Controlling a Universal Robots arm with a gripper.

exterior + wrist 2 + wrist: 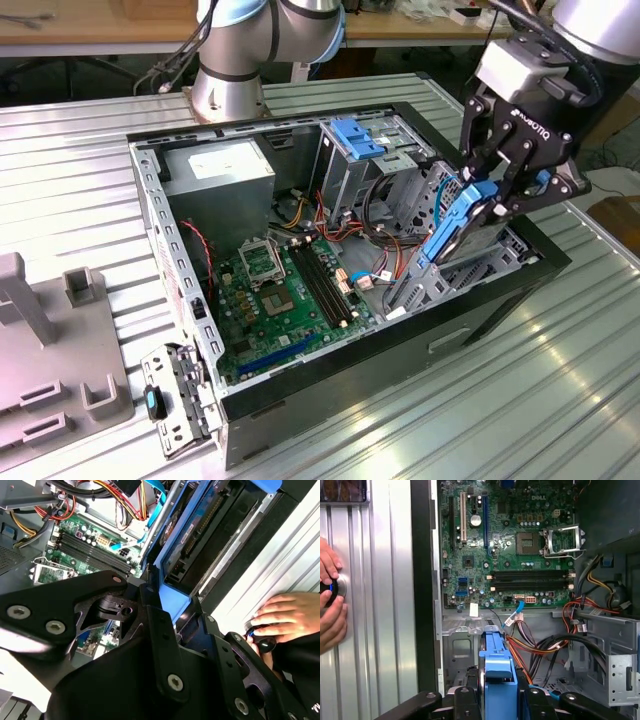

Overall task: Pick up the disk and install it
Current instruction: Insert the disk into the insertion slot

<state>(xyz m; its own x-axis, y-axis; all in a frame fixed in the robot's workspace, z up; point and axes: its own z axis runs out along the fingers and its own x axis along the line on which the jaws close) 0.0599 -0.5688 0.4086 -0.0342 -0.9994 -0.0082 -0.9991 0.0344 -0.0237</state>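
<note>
Ribbed metal tabletop carries an open computer case. At the exterior view's right the gripper is clenched on the disk, holding it edge-down and tilted, probably to line its rails up with the drive bay beneath. The first wrist view adds a person's hand resting on a knob beside the case.

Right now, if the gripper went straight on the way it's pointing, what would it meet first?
Probably the metal drive bay. The gripper points down into it, shut on the disk, so the disk's lower end would likely touch first. Depth is hard to judge.
</note>
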